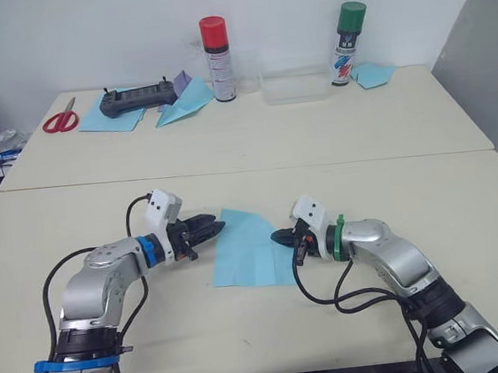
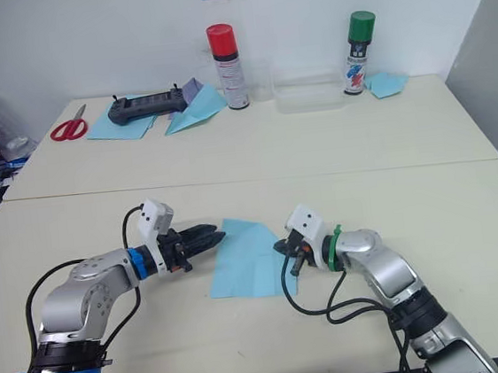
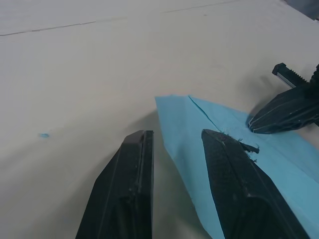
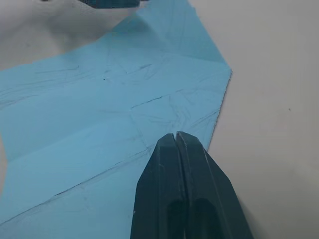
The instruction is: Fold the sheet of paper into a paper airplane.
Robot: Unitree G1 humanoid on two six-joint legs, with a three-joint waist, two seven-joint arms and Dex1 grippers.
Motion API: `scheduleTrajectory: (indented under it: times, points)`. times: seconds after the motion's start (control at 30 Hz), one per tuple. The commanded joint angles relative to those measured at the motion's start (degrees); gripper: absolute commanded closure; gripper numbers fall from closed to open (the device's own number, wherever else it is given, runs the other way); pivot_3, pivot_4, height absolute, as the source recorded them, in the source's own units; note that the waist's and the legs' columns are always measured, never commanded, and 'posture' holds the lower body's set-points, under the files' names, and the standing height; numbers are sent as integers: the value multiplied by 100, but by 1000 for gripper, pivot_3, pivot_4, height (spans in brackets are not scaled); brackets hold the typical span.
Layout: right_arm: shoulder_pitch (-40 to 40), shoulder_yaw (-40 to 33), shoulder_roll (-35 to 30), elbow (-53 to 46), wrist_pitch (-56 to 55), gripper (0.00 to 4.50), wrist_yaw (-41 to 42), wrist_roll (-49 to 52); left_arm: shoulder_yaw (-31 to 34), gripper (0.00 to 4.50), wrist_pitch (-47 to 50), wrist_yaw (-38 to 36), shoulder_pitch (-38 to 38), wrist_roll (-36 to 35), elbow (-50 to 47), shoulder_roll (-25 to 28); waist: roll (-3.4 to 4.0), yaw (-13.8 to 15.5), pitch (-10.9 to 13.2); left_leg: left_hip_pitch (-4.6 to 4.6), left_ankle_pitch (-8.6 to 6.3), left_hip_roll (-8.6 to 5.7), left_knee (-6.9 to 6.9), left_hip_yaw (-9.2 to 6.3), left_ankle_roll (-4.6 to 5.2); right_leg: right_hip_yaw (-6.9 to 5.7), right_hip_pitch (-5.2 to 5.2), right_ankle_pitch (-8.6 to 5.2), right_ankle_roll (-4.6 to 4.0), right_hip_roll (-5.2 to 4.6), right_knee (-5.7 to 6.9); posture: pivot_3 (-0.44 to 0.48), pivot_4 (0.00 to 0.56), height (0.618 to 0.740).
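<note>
The light-blue sheet of paper (image 1: 249, 253) lies flat on the near table between my two arms, marked with crease lines and with its far right corner cut off slantwise. My left gripper (image 1: 218, 224) is open at the sheet's far left corner. In the left wrist view (image 3: 178, 133), one finger (image 3: 227, 169) hangs over the paper and the other over bare table. My right gripper (image 1: 278, 235) is shut, its tips (image 4: 177, 135) over the sheet's right edge with nothing between them.
On the far table are red scissors (image 1: 61, 121), a black controller (image 1: 137, 97) on blue sheets, a blue dart-shaped plane (image 1: 183, 105), a red spray can (image 1: 217, 58), a clear tub (image 1: 295, 86), a green spray can (image 1: 350, 42) and small blue folded paper (image 1: 373, 74).
</note>
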Motion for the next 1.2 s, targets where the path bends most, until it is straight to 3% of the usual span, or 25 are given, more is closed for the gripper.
scheduleTrajectory:
  times: [0.03,0.23,0.43,0.8,1.2]
  points:
    - [78,89,-12,36,101,4500,8,-79,-108,2675,-298,22,-228,152,225,-40,0,-4,0,0,0,0,0,0,0,0,-1,0,0,0,1,0,150,740]
    - [128,39,-25,-47,155,4500,-62,-83,-332,2675,-512,-75,-516,267,491,-134,0,-2,0,-2,0,-1,0,1,0,2,-1,0,0,0,-1,0,150,740]
    - [162,-1,12,-79,200,4500,-161,-72,-433,4476,-526,-285,-574,250,407,-68,0,-2,0,-3,0,-1,0,1,0,1,-2,0,0,0,0,0,150,740]
    - [108,-33,108,2,186,4500,-214,-72,-1056,4476,-789,-643,-566,705,-103,244,0,-4,0,-2,0,-1,0,1,0,2,-1,0,0,0,0,0,150,740]
    - [148,-64,108,-32,217,4500,-229,-73,-1795,4476,-1709,-1006,-814,1553,494,379,0,-1,0,-3,0,-2,0,2,0,2,-2,0,0,0,0,0,150,740]
